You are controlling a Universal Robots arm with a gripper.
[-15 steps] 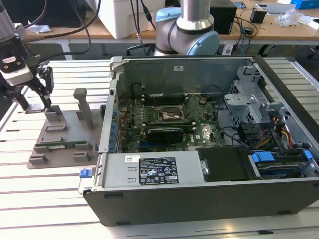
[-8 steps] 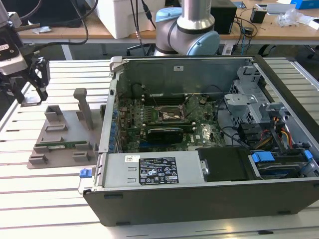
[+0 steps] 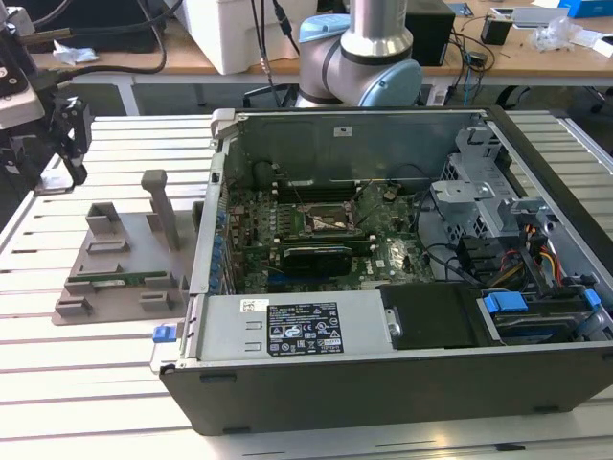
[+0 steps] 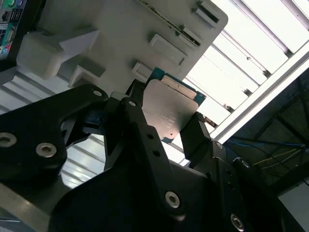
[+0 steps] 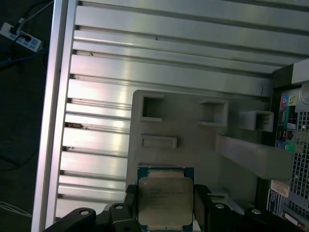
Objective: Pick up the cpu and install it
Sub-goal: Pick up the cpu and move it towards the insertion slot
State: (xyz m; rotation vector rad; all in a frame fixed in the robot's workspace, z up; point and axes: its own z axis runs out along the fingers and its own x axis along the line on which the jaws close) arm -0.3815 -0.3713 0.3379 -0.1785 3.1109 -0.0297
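Pinching the cpu [image 5: 165, 199] by two opposite edges, the gripper [image 5: 165, 210] hangs over the grey tray [image 5: 193, 130]. That tray lies at the exterior view's left, just beside the open computer case [image 3: 383, 393].

The cpu [image 5: 165, 202] sits in the hand [image 5: 165, 195], near the tray [image 5: 188, 154].

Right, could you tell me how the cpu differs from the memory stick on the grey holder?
The cpu is square with a silver top; the memory stick is long, narrow and green. The cpu sits clamped in the gripper; the memory stick lies in the grey holder. Both are flat.
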